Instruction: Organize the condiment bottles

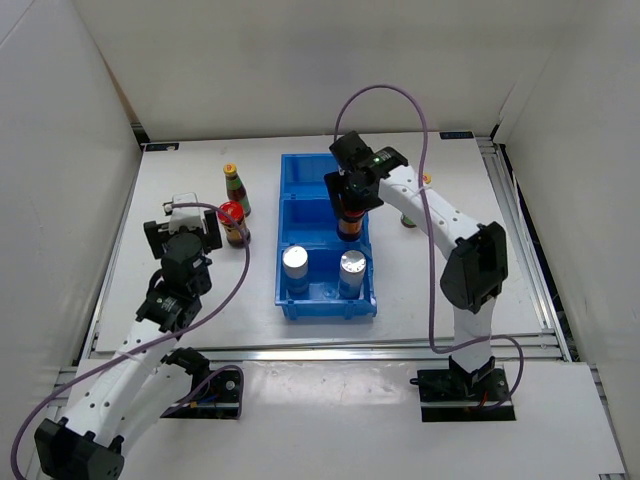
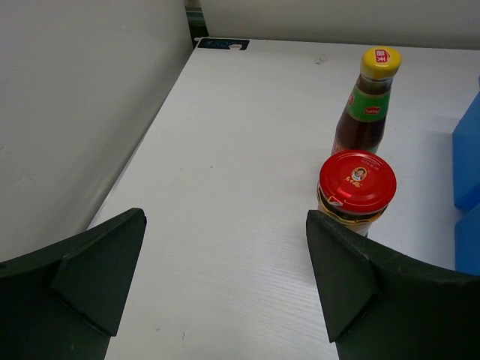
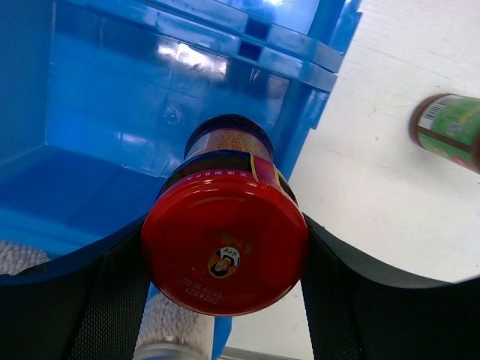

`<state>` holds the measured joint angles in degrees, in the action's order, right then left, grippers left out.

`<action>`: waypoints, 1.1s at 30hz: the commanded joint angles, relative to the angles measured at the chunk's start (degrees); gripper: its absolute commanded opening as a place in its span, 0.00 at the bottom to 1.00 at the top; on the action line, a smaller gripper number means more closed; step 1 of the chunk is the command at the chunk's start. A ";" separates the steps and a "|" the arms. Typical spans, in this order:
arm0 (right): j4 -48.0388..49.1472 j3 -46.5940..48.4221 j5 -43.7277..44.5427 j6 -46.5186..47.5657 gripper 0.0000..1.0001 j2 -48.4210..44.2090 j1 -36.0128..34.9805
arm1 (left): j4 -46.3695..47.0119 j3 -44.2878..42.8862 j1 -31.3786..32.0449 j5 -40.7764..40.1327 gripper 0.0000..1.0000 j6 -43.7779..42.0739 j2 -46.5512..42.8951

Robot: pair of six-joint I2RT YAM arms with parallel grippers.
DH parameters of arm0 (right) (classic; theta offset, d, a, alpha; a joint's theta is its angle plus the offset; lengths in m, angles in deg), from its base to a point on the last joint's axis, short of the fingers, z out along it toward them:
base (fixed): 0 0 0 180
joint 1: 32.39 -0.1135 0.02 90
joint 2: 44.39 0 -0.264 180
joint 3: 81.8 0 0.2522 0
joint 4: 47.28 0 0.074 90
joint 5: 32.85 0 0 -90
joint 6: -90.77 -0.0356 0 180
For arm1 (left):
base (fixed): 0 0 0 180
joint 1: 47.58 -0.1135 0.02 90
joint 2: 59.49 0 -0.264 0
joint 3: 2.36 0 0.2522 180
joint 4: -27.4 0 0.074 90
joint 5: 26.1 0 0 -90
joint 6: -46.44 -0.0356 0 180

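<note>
My right gripper (image 1: 349, 205) (image 3: 226, 225) is shut on a dark jar with a red lid (image 1: 349, 225) (image 3: 225, 251), held upright over the middle compartment of the blue bin (image 1: 290, 300) (image 3: 112, 112). Two silver-capped shakers (image 1: 295, 262) (image 1: 352, 267) stand in the bin's near compartment. Left of the bin stand a second red-lidded jar (image 1: 233, 222) (image 2: 357, 184) and a slim yellow-capped bottle (image 1: 235, 190) (image 2: 369, 101). My left gripper (image 1: 182, 228) (image 2: 225, 225) is open and empty, its right finger just short of that jar. Another slim bottle (image 1: 408, 218) (image 3: 448, 129) sits right of the bin, partly hidden by my right arm.
White walls enclose the table on the left, back and right. The bin's far compartment (image 1: 305, 170) holds nothing that I can see. A metal rail (image 1: 320, 350) runs along the table's near edge.
</note>
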<state>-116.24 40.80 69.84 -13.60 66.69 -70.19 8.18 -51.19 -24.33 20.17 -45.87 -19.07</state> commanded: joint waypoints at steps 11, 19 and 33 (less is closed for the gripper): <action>4.75 0.76 -3.81 1.89 0.51 3.43 0.54 | -0.79 -1.75 0.22 4.52 1.00 1.25 -1.84; 5.28 0.76 -2.76 1.89 0.92 1.68 0.54 | -2.19 -1.76 0.22 6.81 1.00 2.48 0.36; 9.76 -5.12 3.05 1.89 1.00 -16.33 0.54 | -18.45 -27.67 -6.11 29.05 1.00 11.44 23.10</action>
<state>-109.82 36.06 71.72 -12.20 57.84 -69.91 -4.76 -73.46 -29.49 41.20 -37.19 -0.07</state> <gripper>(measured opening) 0.996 0.985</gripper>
